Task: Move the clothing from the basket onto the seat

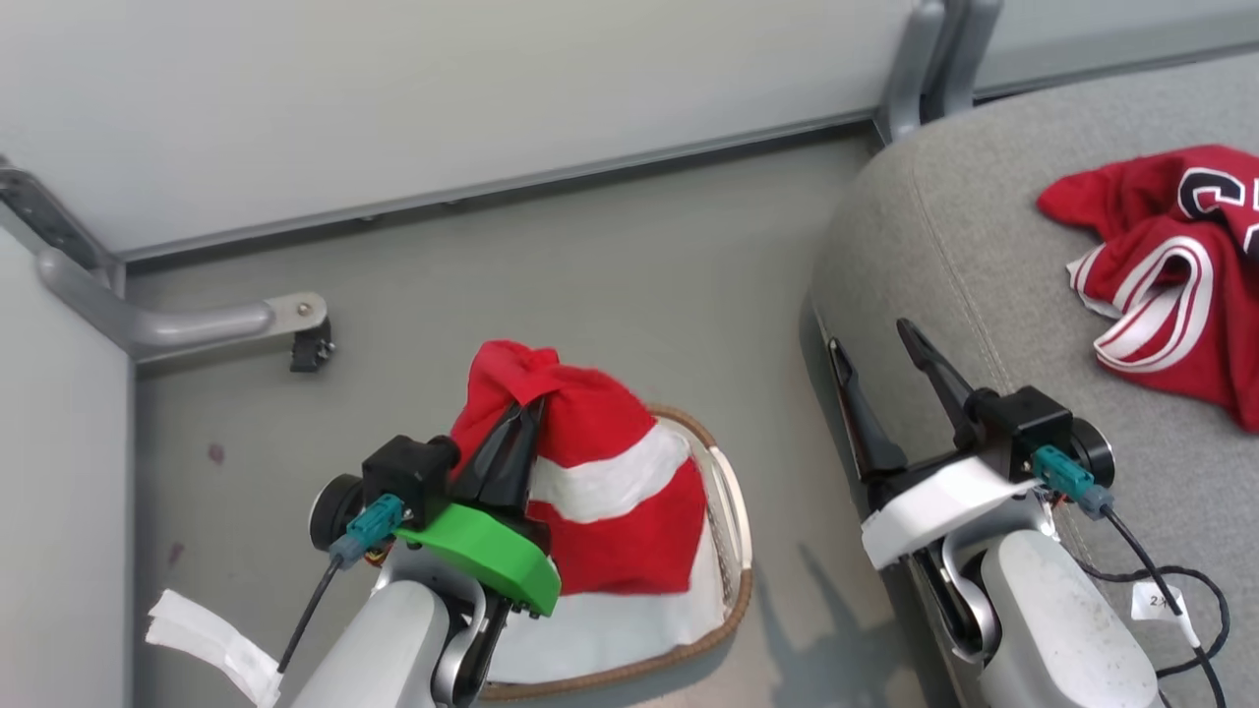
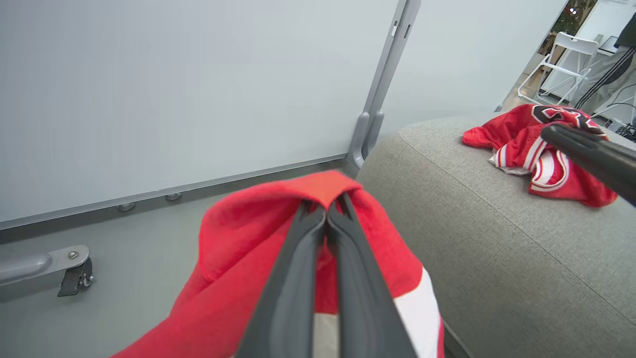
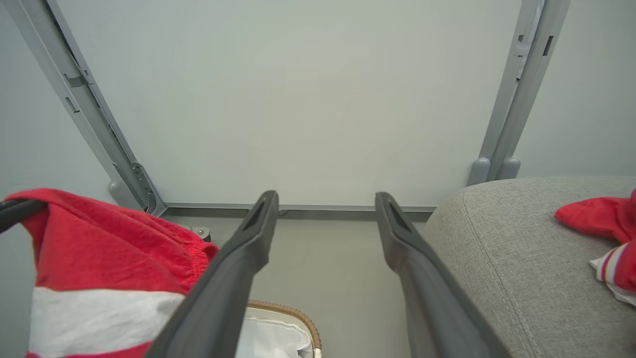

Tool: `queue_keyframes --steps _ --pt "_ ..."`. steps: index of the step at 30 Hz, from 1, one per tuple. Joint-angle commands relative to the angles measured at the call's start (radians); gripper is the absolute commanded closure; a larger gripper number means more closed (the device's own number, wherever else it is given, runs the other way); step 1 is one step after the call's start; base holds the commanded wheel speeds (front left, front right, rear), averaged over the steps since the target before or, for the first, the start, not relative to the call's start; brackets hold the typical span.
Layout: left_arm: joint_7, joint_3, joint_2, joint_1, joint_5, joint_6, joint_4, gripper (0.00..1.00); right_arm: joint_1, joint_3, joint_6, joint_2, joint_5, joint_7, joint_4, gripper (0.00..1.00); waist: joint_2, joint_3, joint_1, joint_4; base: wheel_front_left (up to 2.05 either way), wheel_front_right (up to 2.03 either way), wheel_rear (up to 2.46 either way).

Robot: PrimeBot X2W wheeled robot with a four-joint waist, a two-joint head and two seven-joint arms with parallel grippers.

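The left gripper (image 1: 521,418) is clenched on a fold of the red striped piece (image 1: 610,462), which hangs above the basket (image 1: 733,590); the right gripper (image 1: 869,334) stands spread and empty. The seat (image 1: 944,246), with the jersey (image 1: 1170,265) already on it, lies toward the robot's right. The left wrist view shows the pinch itself, the head view the basket below.

The jersey (image 1: 1161,285) ran off the head view's edge at three o'clock, its black lettering cut short. Toward six o'clock, the striped red piece (image 1: 600,462) covered most of the basket (image 1: 733,501).
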Motion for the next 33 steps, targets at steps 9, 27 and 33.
queue_keyframes --steps 9,27,33 --pt "-0.001 0.070 -0.026 0.017 0.007 -0.003 -0.112 1.00 0.101 -0.002 -0.001 -0.005 0.021 0.000 0.013 0.00 0.0000 -0.119 0.0001 0.070 0.00 0.00 0.00" --pt "-0.001 0.123 -0.052 0.038 0.017 -0.003 -0.181 1.00 0.162 0.216 -0.001 -0.030 0.006 0.000 0.012 0.00 0.0000 -0.156 0.0001 0.083 0.00 0.00 0.00" --pt "-0.001 0.109 -0.055 0.034 0.016 -0.003 -0.176 1.00 0.121 0.339 -0.001 -0.038 0.009 0.000 -0.059 0.00 0.0000 -0.150 0.0001 0.082 0.00 0.00 0.00"
